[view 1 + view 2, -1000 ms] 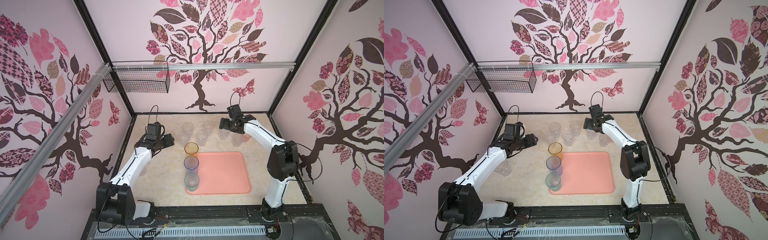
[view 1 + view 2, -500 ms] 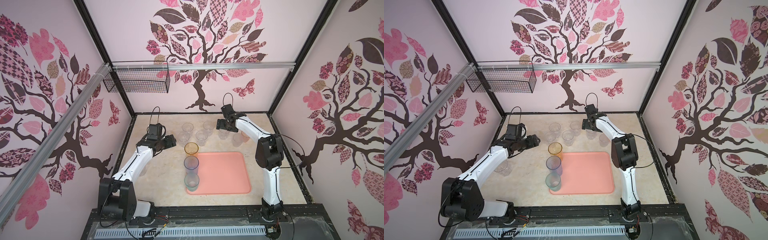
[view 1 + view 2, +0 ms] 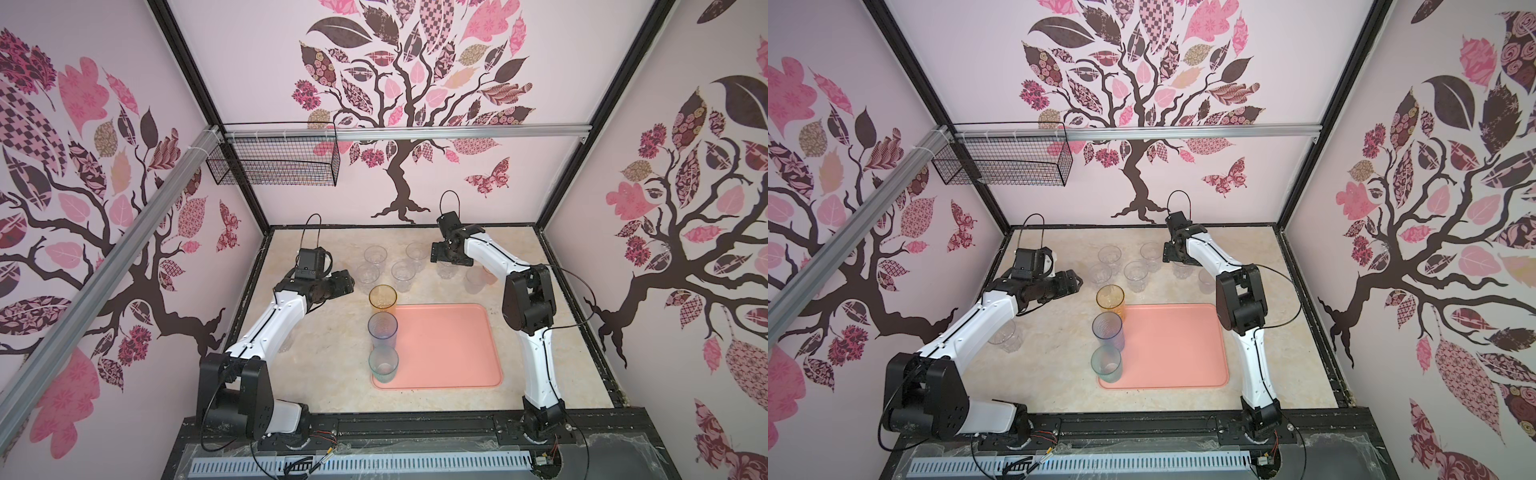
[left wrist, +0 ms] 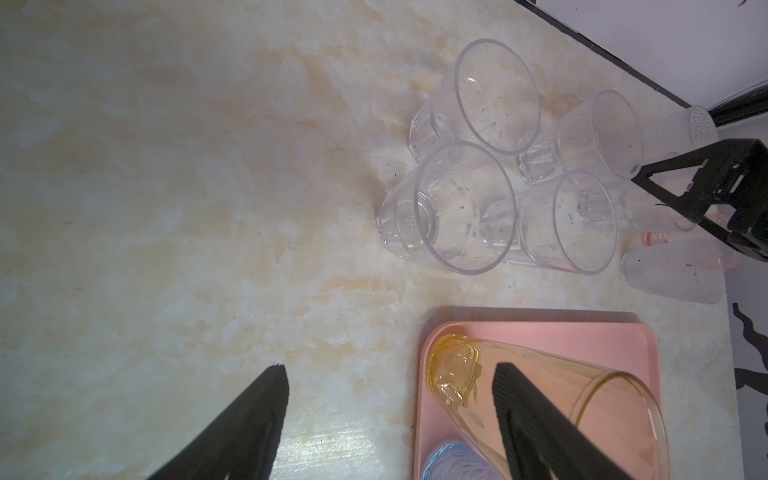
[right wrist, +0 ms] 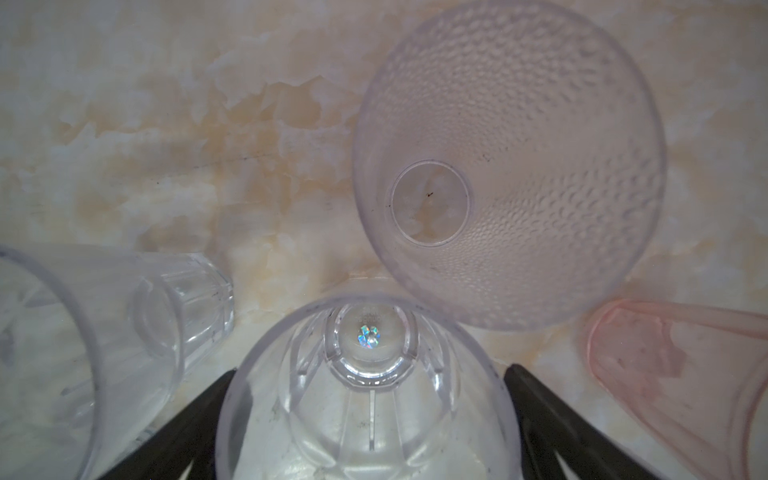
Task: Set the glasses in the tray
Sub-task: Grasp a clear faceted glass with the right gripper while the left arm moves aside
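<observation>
On the marble-patterned table (image 3: 332,374), the flat salmon-pink tray (image 3: 449,345) holds three upright glasses in a row along its left edge. A short teal tumbler (image 3: 383,365) stands in the near corner, a tall blue-grey tumbler (image 3: 382,330) behind it, and an amber tumbler (image 3: 382,298) in the far corner. Near the amber one, over the table, the left claw (image 3: 348,284) hovers spread wide and holds nothing. Farther back, four clear faceted tumblers (image 3: 403,270) stand clustered on the table. To their right, the right claw (image 5: 370,372) is fully spread, its fingers either side of another clear faceted glass (image 5: 365,424). Beside that glass are a dimpled frosted tumbler (image 5: 507,166) and a pinkish-orange tumbler (image 5: 681,374).
</observation>
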